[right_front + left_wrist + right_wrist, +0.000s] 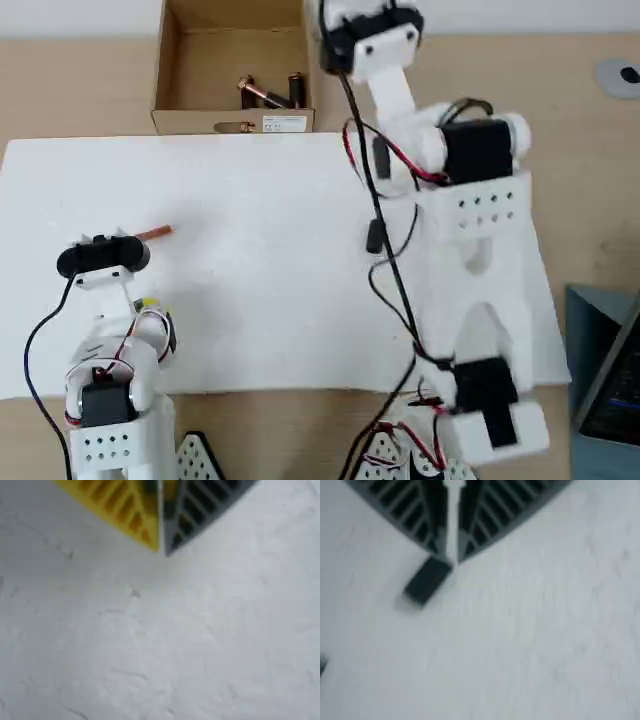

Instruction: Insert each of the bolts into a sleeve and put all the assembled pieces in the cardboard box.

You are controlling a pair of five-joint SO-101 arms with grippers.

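A copper-coloured bolt (155,233) lies on the white mat (270,260), just right of my left arm's head (100,255). My left gripper (161,550) is shut, its yellow and grey fingers meeting at the tips, with nothing between them and bare mat below. The cardboard box (180,80) stands at the back left with assembled pieces (270,92) inside. A hand hole is cut in the box's front wall. My right gripper (451,562) is shut with a thin slit between its dark fingers. A small dark block (426,581) lies by its tips.
My right arm (470,200) stretches from the front right to the back, ending right of the box. Its black and red cables (385,250) hang over the mat's right part. A dark device (610,370) sits at the table's right edge.
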